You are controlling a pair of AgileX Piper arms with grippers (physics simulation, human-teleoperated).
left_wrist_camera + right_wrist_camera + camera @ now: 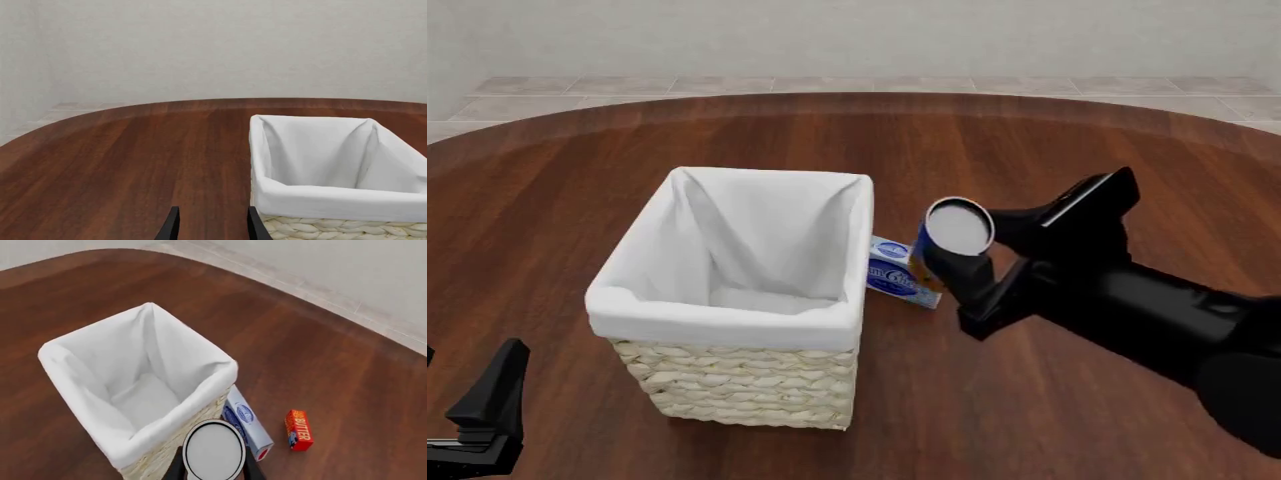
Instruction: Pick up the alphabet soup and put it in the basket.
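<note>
The right pincer (961, 262) is clamped on the soup can (957, 232), lifted off the worktop (1068, 130) just beside the basket (734, 310) — the left pincer (211, 225) hangs apart, holding nothing.

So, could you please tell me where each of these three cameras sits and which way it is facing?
Front view: fixed above and behind the arms, looking forward and down at the table; the right gripper holds the alphabet soup beside the basket, and the left gripper sits low at the near left.
Left wrist view: behind the open left gripper, facing across the table to the basket.
Right wrist view: above the held can, looking down into the basket.
All three show the basket.
</note>
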